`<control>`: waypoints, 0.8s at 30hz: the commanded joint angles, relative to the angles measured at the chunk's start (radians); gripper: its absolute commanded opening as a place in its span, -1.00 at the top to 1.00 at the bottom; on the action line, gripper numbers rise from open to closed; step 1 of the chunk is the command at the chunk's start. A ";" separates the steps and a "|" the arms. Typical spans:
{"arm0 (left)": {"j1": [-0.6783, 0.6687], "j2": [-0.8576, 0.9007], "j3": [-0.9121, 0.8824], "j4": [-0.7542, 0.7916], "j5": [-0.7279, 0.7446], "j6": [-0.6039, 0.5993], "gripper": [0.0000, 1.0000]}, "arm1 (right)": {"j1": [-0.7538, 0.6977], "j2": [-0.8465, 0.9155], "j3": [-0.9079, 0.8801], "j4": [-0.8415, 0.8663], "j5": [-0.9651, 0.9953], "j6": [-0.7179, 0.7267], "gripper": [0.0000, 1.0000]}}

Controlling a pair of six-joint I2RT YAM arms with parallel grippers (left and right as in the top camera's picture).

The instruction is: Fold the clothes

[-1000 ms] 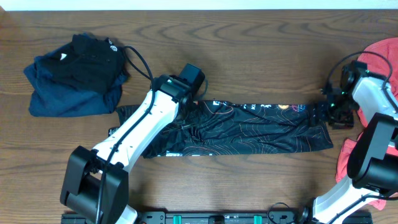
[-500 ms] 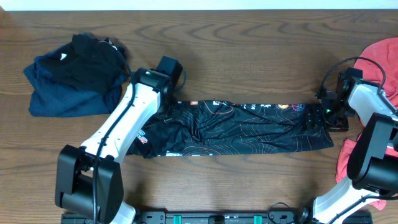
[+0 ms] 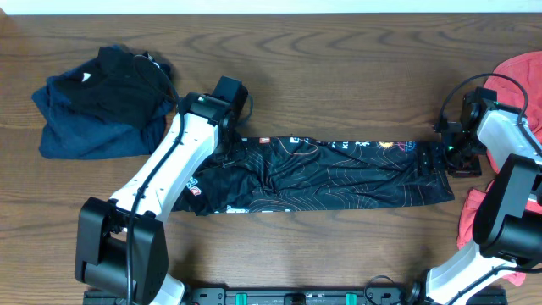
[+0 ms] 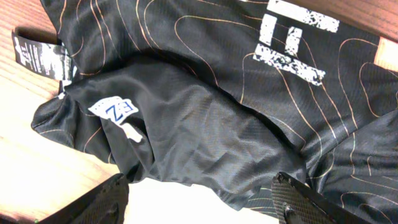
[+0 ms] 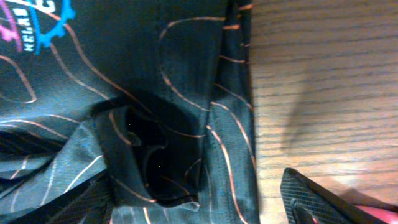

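Note:
The black jersey [image 3: 339, 174] with thin orange lines lies as a long crumpled strip across the middle of the table. My left gripper [image 3: 227, 142] hangs over its left end. In the left wrist view that gripper [image 4: 199, 208] is open, with the jersey's [image 4: 205, 130] edge and bright table between the fingers [image 4: 298, 199]. My right gripper [image 3: 458, 154] is at the jersey's right end. In the right wrist view it [image 5: 199, 208] is open and straddles the jersey's [image 5: 174, 99] hem without holding it. The coral-red garment [image 3: 521, 72] lies at the far right edge.
A dark navy and black pile of clothes [image 3: 97, 106] sits at the back left. More coral-red cloth [image 3: 474, 212] shows at the right beside my right arm. The arms' base rail [image 3: 279, 296] runs along the front edge.
My left arm shifted a little left, toward the jersey's left end, then stopped. My right gripper's jaws spread a little wider at the jersey's right end.

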 commanded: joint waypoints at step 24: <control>0.003 0.002 0.000 -0.018 -0.019 0.006 -0.50 | 0.019 0.008 -0.067 0.043 -0.029 -0.012 -0.56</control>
